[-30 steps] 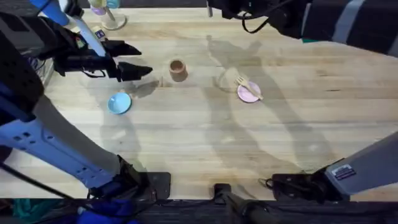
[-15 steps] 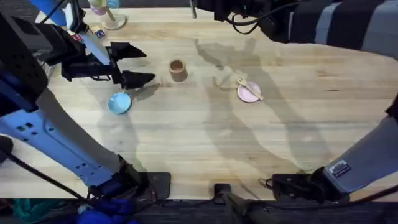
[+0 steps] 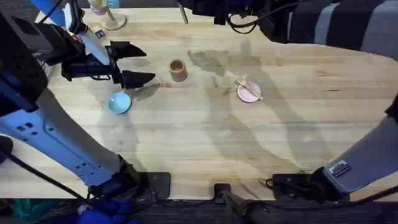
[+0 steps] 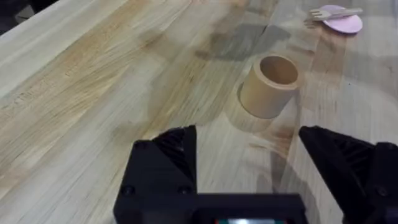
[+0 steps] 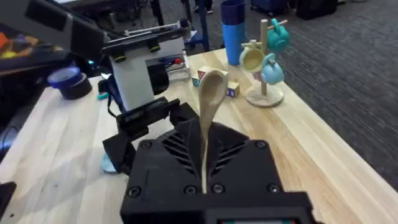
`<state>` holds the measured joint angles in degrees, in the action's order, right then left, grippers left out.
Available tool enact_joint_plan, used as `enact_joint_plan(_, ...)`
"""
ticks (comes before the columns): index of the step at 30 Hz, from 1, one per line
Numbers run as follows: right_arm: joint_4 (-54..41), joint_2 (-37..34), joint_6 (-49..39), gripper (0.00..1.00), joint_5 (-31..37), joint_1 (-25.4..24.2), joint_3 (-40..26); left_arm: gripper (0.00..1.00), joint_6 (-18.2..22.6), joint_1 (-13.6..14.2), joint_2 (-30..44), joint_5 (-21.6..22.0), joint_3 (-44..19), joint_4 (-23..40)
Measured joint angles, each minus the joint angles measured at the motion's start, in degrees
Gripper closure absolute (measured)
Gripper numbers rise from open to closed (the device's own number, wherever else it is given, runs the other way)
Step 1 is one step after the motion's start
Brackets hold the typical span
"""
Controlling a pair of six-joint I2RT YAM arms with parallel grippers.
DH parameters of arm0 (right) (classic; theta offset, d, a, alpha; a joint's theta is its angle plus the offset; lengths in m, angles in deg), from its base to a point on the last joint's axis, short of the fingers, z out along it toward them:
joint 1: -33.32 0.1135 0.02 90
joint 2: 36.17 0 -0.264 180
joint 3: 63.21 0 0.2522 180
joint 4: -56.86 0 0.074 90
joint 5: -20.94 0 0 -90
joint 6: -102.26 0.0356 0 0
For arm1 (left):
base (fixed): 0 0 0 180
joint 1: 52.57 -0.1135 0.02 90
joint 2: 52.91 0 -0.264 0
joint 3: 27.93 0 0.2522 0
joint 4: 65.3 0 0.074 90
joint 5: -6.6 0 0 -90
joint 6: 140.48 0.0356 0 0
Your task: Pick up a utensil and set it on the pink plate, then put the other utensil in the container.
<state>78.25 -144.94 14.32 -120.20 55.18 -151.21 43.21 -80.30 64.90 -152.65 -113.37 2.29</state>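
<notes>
We see a light wooden worktop (image 3: 205, 143). On it, at the left of the overhead frame, lies a small light-blue plate (image 3: 119, 102). At the upper left stands a mug tree (image 5: 266, 62) with mugs, beside a tall blue cup (image 5: 232, 31).

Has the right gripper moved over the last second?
Yes. In the overhead view the right gripper, shut on the spoon, has slid left along the table's far edge, toward the container.

Matt wooden spoon (image 5: 210, 93), fork (image 3: 247, 85), cup (image 4: 270, 85); grained wood table (image 3: 186, 137)
</notes>
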Motion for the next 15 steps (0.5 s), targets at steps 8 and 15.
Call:
enact_joint_plan(8,0.89,-2.34,-4.16,0.968,-1.24,1.5,0.0,0.008,0.0,0.0,0.01,0.0,0.0,0.0)
enact_joint_plan(15,1.02,-5.34,-5.17,0.968,-1.49,1.61,0.0,0.008,0.0,0.0,0.01,0.0,0.0,0.0)
